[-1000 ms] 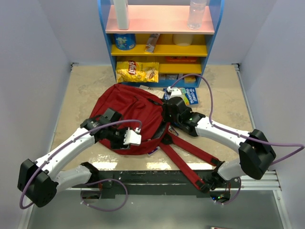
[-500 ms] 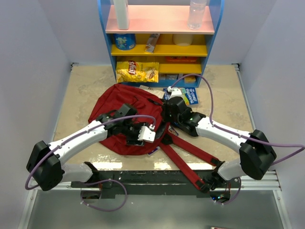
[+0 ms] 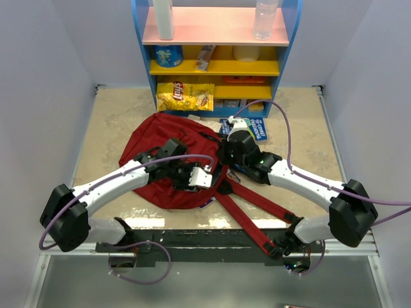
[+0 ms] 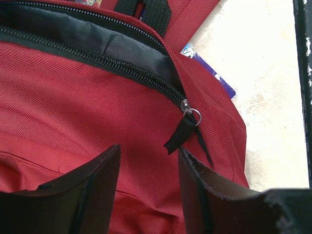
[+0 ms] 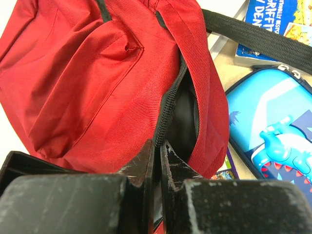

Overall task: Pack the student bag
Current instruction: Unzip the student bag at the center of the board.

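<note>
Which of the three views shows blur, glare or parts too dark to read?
Top view: sharp and evenly lit, with one bright strip on the table near its front edge. Left wrist: the zip pull is crisp, the table at right nearly washed out, the jaws dark. Right wrist: bag and pencil case sharp, the table at left and top washed out white.

Both arms (image 3: 109,186) are white shells jointed with chunky black housings, the biggest black blocks at the ends farthest from the bag (image 3: 160,138). A thin purple cable (image 3: 286,138) loops loose along each. Nearest the bag, the left hand (image 4: 148,151) has a white body and flat black fingers (image 4: 92,190) with frayed edges; the right hand (image 5: 157,146) has black fingers scuffed and scratched pale.
</note>
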Tool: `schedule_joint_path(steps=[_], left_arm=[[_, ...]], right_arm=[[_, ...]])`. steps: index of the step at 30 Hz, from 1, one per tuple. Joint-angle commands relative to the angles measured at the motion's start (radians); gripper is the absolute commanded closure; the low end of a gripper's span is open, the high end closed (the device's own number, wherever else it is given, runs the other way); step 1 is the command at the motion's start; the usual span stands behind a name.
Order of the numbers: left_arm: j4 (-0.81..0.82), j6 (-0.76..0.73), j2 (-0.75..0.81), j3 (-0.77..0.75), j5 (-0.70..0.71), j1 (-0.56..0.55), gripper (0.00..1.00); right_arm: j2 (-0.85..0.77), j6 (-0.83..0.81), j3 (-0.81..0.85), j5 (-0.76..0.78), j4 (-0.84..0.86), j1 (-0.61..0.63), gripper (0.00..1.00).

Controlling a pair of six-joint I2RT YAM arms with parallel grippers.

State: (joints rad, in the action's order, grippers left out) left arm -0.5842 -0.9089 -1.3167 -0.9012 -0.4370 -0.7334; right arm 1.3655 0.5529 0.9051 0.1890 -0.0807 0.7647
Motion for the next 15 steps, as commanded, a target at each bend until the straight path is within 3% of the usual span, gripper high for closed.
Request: schedule_joint_path(steps=[1,8,15], left_arm=[[0.029,-0.007,-0.006,0.001,-0.008,-0.003,0.47],[-0.057,0.002,0.036,0.033,-0.126,-0.026,0.46],[-0.034,0.007,0.056,0.082,-0.106,-0.04,0.45]], right_arm=[[-0.023,0.019,-0.015,-0.014,0.047,-0.004,1.0],[-0.022,0.019,-0.017,-0.01,0.045,-0.005,1.0],[-0.016,0.021,-0.006,-0.006,0.044,-0.005,1.0]])
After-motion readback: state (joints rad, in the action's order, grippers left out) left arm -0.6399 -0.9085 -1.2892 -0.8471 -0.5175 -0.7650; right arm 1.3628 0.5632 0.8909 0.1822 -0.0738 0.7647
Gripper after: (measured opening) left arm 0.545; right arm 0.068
